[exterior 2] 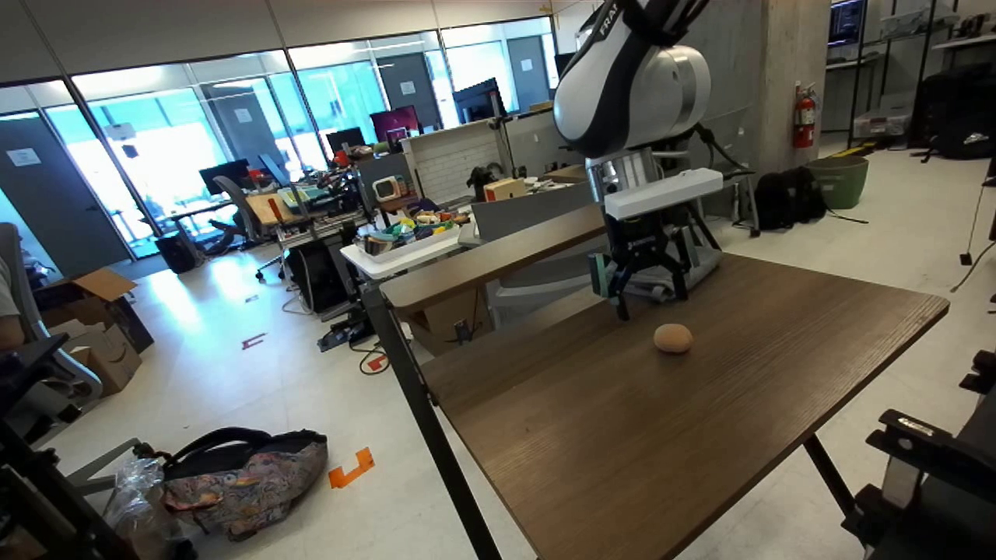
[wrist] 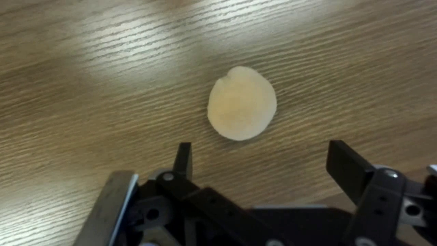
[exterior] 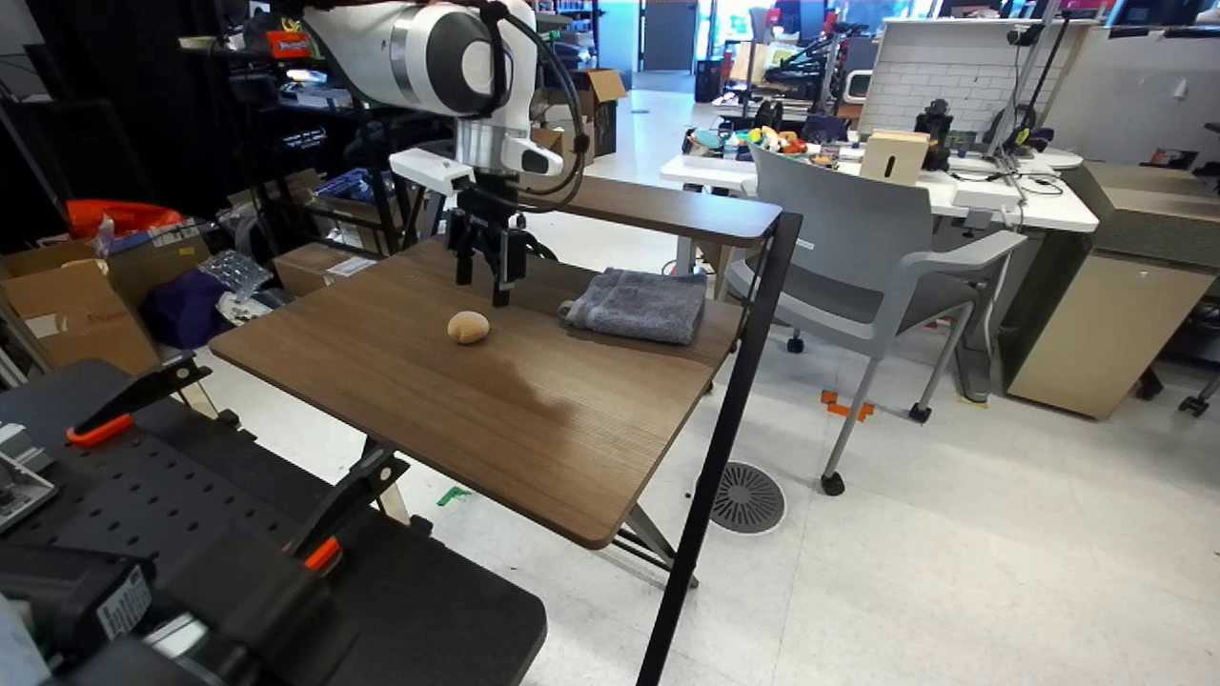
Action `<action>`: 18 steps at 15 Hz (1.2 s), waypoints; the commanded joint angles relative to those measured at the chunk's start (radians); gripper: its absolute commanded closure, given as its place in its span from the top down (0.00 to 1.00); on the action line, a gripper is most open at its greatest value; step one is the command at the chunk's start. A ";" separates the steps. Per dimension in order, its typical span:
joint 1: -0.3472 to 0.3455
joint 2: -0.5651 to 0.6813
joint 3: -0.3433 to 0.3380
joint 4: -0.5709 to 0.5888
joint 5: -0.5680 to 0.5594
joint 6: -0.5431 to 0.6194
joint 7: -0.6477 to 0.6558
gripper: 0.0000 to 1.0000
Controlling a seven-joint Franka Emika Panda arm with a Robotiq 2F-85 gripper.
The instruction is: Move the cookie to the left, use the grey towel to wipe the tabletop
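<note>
The cookie (exterior: pixel 468 327) is a small round tan lump lying on the brown wood-grain tabletop (exterior: pixel 400 381); it also shows in an exterior view (exterior 2: pixel 673 339). My gripper (exterior: pixel 482 290) hangs just above the board beside the cookie, pointing down. In the wrist view, the cookie (wrist: pixel 241 104) sits ahead of the open fingertips (wrist: pixel 184 150), nearer the left one, and nothing is between them. The grey towel (exterior: pixel 643 305) lies folded near the board's far edge. In an exterior view the gripper (exterior 2: pixel 652 306) partly hides the towel (exterior 2: pixel 706 266). The wrist view does not show the towel.
A raised brown shelf (exterior: pixel 658 208) runs along one side of the board, with a black frame post (exterior: pixel 729 438) at its end. A grey chair (exterior: pixel 843 248) stands beyond. A black side table (exterior: pixel 429 600) with clamps (exterior: pixel 348 500) adjoins the near edge.
</note>
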 commanded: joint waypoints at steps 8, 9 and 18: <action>0.065 -0.014 -0.033 -0.117 -0.029 0.218 0.079 1.00; 0.073 -0.011 -0.034 -0.136 -0.030 0.240 0.082 1.00; 0.092 -0.009 -0.042 -0.236 -0.018 0.342 0.097 0.67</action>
